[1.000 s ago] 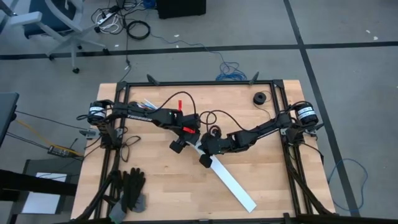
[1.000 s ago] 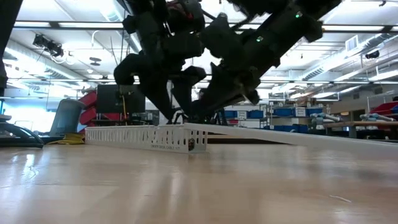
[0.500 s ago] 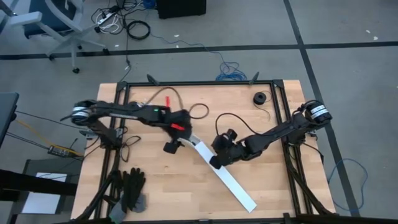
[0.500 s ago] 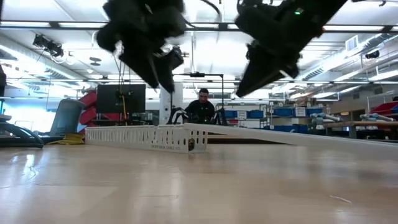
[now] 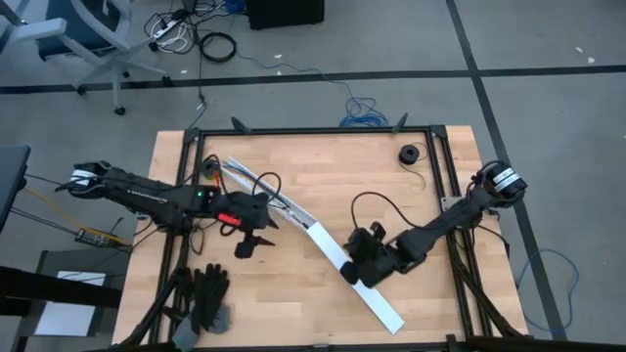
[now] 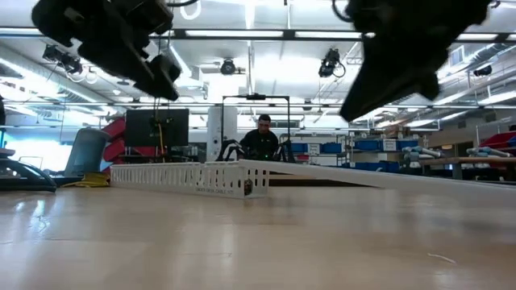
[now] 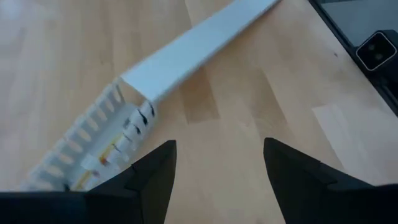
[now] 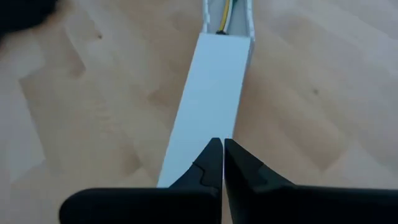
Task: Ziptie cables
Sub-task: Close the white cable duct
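Observation:
A long white slotted channel (image 5: 284, 207) lies slantwise on the table, with a flat white cover (image 5: 362, 284) on its near half. The cables (image 7: 102, 155) lie inside its uncovered half. A yellow one (image 8: 220, 17) shows at the mouth of the cover. My left gripper (image 5: 249, 246) hangs open over bare wood to the left of the channel, its fingers (image 7: 155, 174) wide apart. My right gripper (image 5: 349, 271) is shut and hovers above the cover (image 8: 208, 93). In the low view it (image 6: 351, 113) is well clear of the channel (image 6: 185, 177).
A black spool (image 5: 406, 154) sits at the far right of the table. Black gloves (image 5: 205, 298) lie at the near left corner. Black frame rails (image 5: 313, 130) run along the far edge and both sides. A person (image 6: 264, 138) is in the room behind the table.
Both grippers have left the middle of the channel and risen. My left gripper has swung toward the table's left edge and rolled. My right gripper has moved toward the near right, along the cover, turning as it went. The channel has stayed where it was.

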`<action>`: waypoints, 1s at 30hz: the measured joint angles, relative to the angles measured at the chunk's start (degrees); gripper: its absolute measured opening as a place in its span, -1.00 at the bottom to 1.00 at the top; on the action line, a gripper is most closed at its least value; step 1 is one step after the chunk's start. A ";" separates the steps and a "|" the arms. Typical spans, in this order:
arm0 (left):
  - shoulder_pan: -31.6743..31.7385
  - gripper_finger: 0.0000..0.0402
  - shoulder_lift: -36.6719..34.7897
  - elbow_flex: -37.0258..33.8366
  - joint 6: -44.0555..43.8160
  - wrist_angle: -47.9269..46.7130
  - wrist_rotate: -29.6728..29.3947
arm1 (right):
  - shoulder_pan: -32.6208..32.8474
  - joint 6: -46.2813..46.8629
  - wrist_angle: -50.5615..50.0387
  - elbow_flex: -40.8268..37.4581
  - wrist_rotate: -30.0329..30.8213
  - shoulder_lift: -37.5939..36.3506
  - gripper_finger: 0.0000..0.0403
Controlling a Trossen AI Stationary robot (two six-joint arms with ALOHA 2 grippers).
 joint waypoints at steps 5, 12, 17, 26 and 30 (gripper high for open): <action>-1.06 0.09 1.20 -1.68 -1.88 -0.38 -0.23 | 4.03 9.01 -3.10 -0.02 3.78 0.00 -1.00; -0.98 0.09 2.96 -2.36 3.54 4.56 -4.43 | 2.59 7.50 -2.84 -0.02 4.20 0.07 -1.00; 0.18 0.09 4.39 1.25 11.21 4.84 -4.43 | 0.33 1.28 -2.94 -0.02 3.92 0.07 -1.00; 14.49 -0.09 13.20 12.16 28.11 -14.03 6.98 | -4.20 -3.83 -5.76 -0.86 2.73 0.09 -1.00; 18.41 -0.16 15.11 15.64 29.79 -15.88 10.18 | -5.30 -3.70 -0.51 -3.73 2.27 0.11 -1.00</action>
